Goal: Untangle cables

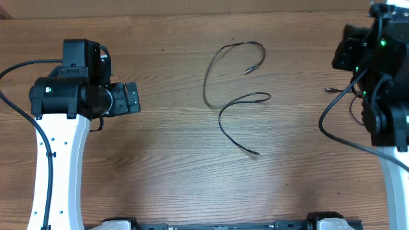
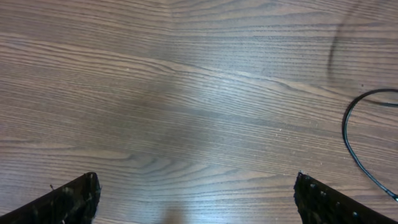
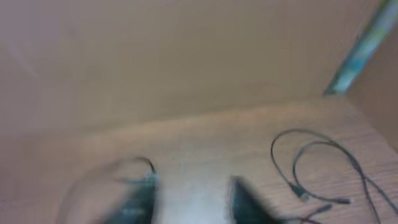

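L jaws stand wide apart, tips in both bottom corners of the wrist cam, only bare wood between them. R jaws look parted too, tho that cam is badly smeared, so I wouldn't swear to it. Overhead shows the cables (image 1: pixel 221 118) in loose curves mid-surface, well apart from both arms. L wrist cam catches just one curve (image 2: pixel 344 127) at its right edge, clear of the jaws. The R wrist cam shows more thin cords (image 3: pixel 303 195) w/ small plugs, lying right of its jaws, plus a plain tan wall (image 3: pixel 155 56) and a teal strip (image 3: pixel 367 43) behind. Surface (image 1: pixel 160 160) is brown wood-grain.
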You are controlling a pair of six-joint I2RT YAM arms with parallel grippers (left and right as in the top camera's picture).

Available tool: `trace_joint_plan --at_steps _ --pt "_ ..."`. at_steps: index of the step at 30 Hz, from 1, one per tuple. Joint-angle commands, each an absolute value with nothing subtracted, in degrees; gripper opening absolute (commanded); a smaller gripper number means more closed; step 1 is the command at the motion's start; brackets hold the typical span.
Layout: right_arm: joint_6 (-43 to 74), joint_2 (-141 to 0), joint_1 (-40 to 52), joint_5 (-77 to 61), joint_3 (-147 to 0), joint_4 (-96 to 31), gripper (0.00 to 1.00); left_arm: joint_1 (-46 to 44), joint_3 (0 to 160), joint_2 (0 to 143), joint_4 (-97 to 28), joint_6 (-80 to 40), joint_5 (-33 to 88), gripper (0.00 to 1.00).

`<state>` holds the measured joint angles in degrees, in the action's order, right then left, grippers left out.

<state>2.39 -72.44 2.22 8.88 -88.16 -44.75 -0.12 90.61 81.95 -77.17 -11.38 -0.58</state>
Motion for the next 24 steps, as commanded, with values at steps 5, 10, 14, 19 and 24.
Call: trace_joint_plan --at_steps 5,10,14,19,24 --pt "-12.6 -87.9 3.3 -22.5 -89.1 -52.5 0.99 0.1 91.7 81.0 -77.1 -10.3 0.0 1.00" --pt "-19.7 -98.1 6.9 -23.3 -89.1 -56.4 1.00 0.1 91.7 81.0 -77.1 -10.3 0.0 1.00" --pt "-38.4 -103.2 9.8 -27.0 -89.1 -64.7 1.00 0.1 91.7 81.0 -77.1 -10.3 0.0 1.00" --pt "-45.5 -106.0 11.3 -27.1 -87.7 -66.5 1.00 0.1 91.7 81.0 -77.1 -10.3 0.0 1.00" --pt "-45.5 -106.7 11.2 -27.1 -83.6 -62.2 1.00 0.1 91.7 81.0 -77.1 -10.3 0.0 1.00"
